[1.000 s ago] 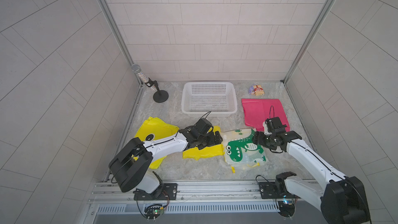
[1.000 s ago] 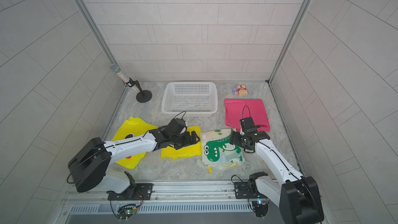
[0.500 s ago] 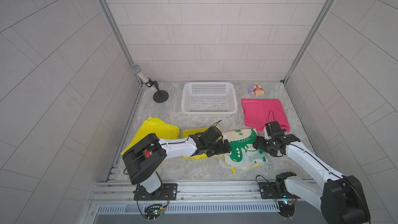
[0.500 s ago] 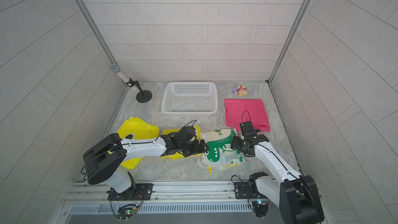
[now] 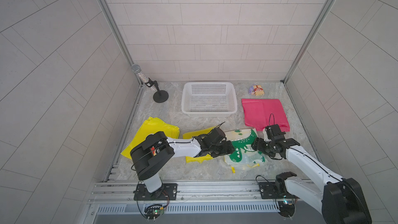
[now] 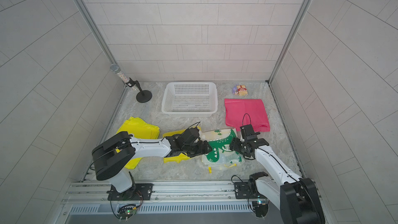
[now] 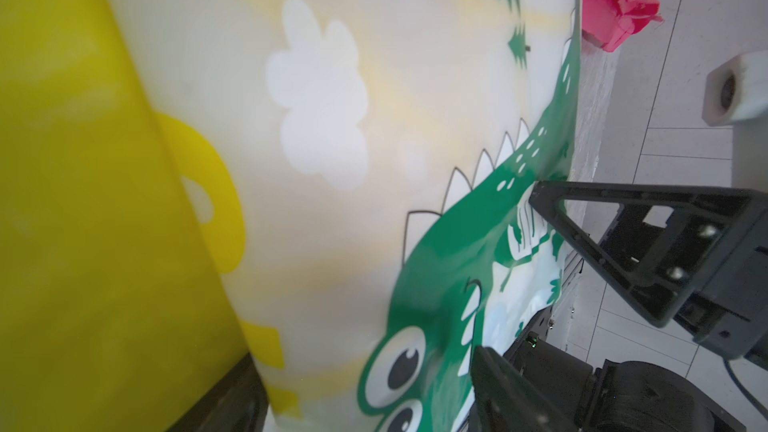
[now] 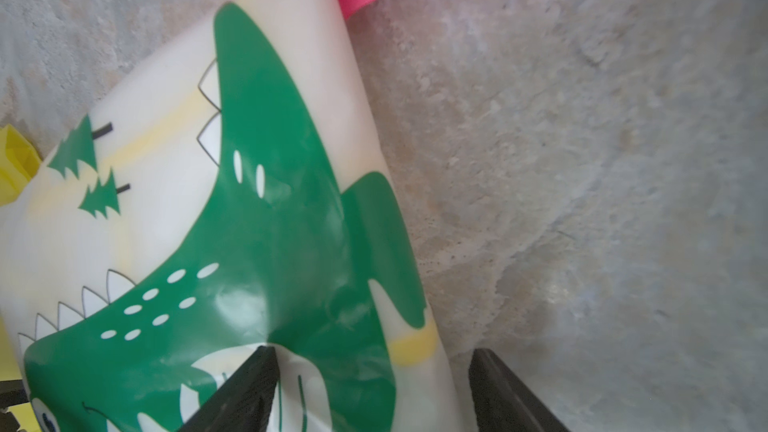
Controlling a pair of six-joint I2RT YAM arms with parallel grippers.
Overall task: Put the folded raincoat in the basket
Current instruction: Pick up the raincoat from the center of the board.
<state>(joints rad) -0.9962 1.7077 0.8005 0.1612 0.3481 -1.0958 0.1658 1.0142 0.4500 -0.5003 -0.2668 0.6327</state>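
Left hand (image 5: 225, 147) reached raincoat (image 5: 243, 145) edge, seemingly.

Both arms reach low toward the scene's centre, the left gripper (image 5: 226, 148) and the right gripper (image 5: 257, 145) facing each other near the front, each with jaws spread apart, wrists held nearly level.

You see the right claw (image 8: 374, 392) spread, one finger (image 8: 245, 388) pressing the dinosaur raincoat (image 8: 257, 243) on the surface (image 8: 582, 160).
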